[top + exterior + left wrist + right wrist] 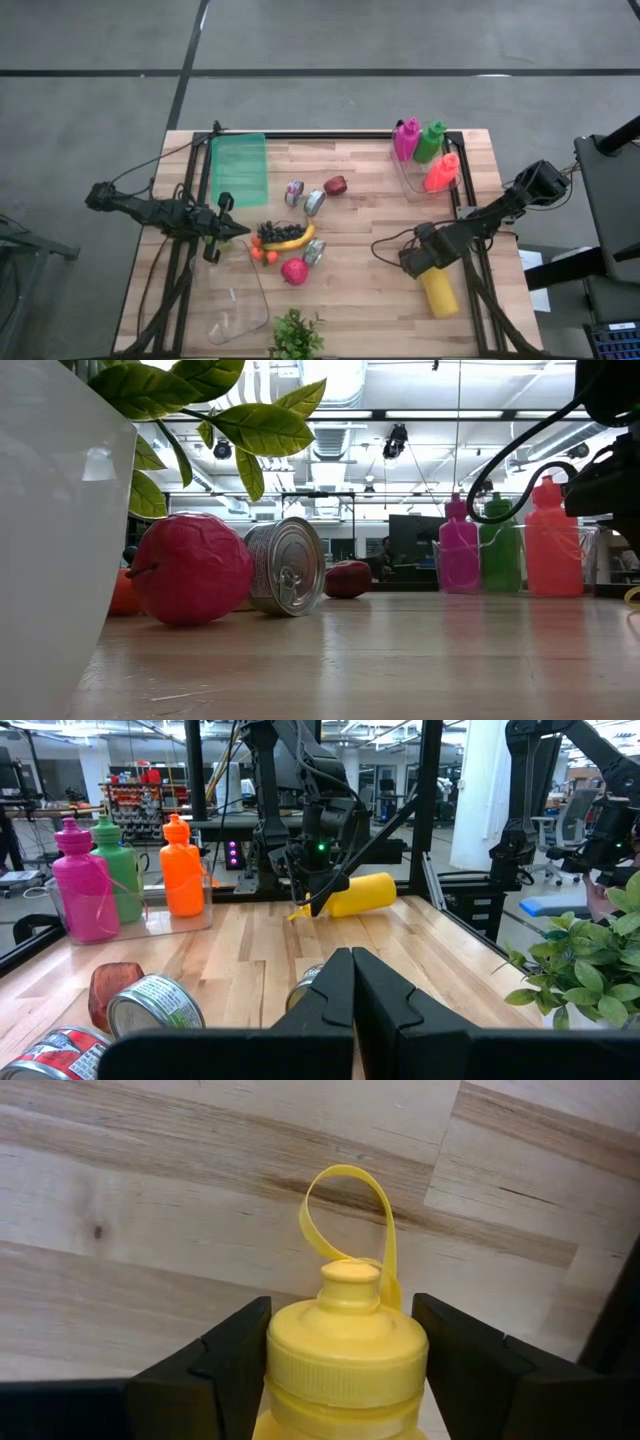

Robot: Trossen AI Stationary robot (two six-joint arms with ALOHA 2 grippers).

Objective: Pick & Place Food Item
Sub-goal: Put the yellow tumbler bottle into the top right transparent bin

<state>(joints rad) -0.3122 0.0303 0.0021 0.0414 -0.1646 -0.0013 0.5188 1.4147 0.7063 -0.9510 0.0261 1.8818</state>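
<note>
on bench's right side: right gripper (340, 1370) clamped around lying yellow bottle (439, 292) below cap; lift level, avoid rolling. left gripper (352, 990) shut, waiting.

Four squeeze bottles are counted: one pink (405, 138), one green (431, 140) and one orange (441, 172) near the table's far right corner, and one yellow (438, 291) lying near its right edge. Three tin cans are seen: (294, 192), (314, 202), (315, 252). Two red apples (336, 185), (295, 271), one banana (291, 242), one grape bunch (276, 231) and one potted plant (297, 335) are counted.
</note>
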